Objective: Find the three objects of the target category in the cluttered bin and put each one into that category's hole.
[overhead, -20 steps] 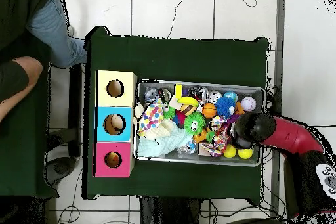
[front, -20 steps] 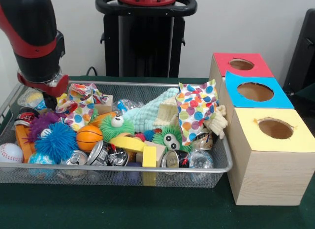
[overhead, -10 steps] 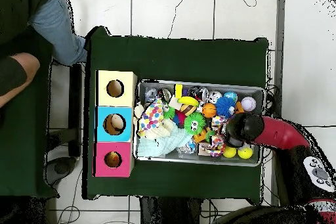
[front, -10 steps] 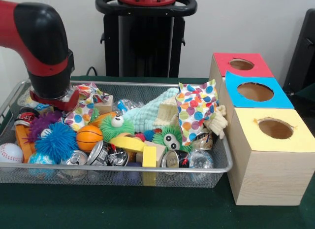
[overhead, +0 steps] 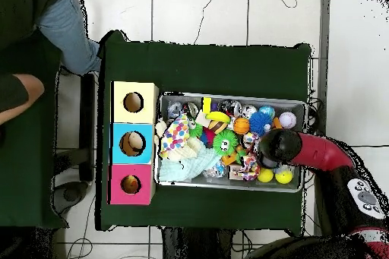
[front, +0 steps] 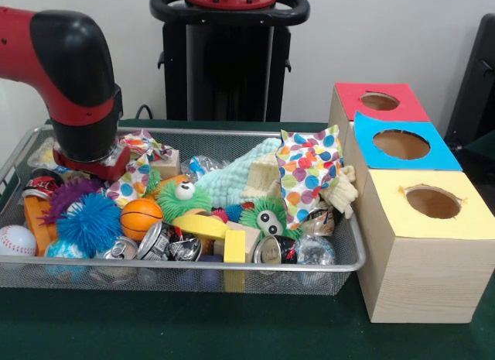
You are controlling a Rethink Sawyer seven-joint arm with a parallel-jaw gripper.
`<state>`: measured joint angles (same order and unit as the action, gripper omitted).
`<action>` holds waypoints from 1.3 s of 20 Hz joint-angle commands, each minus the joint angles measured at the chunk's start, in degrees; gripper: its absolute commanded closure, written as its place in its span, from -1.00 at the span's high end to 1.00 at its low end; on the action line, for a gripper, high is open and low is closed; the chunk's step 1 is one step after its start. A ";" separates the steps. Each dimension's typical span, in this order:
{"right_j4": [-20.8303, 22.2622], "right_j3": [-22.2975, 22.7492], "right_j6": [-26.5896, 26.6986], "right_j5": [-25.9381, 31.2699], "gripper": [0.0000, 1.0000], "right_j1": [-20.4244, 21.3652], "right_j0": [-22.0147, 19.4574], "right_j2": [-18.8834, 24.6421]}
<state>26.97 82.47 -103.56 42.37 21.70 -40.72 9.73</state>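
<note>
The red and black arm reaches down into the left end of the wire mesh bin in the front view, its wrist low over the clutter; the gripper is buried behind the wrist and the toys, so whether it is apart, together or clamped on something cannot be told. Just beside the wrist lies a crumpled polka-dot cloth, with a small wooden block touching it. In front of the arm sit a purple spiky ball and a blue spiky ball, an orange mini basketball next to them, and a white baseball at the bin's left corner. Crushed cans lie along the front wall, near a yellow block and two green furry toys with googly eyes. A pale mint cloth spreads across the middle, and a polka-dot pouch stands upright at the right end against a cream plush piece. Beside the bin stands a wooden box with three round holes, topped red, blue and yellow. In the overhead view the arm enters from the right, and a person's arm shows at the left edge.
</note>
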 commanded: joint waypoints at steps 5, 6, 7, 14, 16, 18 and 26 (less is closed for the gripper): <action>0.94 1.33 1.10 -6.88 -1.00 -2.60 3.12 5.81; 0.66 1.49 0.53 -7.02 -1.00 -2.68 3.41 5.80; 0.36 1.67 -0.16 -7.17 -1.00 -2.70 3.76 5.70; -1.60 3.24 -6.11 -9.44 -1.00 -2.41 7.20 4.46; -2.40 3.93 -7.74 -10.21 -1.00 -2.30 8.02 4.16; -3.19 4.35 -8.94 -10.78 -1.00 -2.36 8.70 3.91; -6.26 5.57 -11.99 -11.07 -1.00 -1.23 11.59 2.27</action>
<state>25.35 84.13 -103.56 37.38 21.68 -31.75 9.01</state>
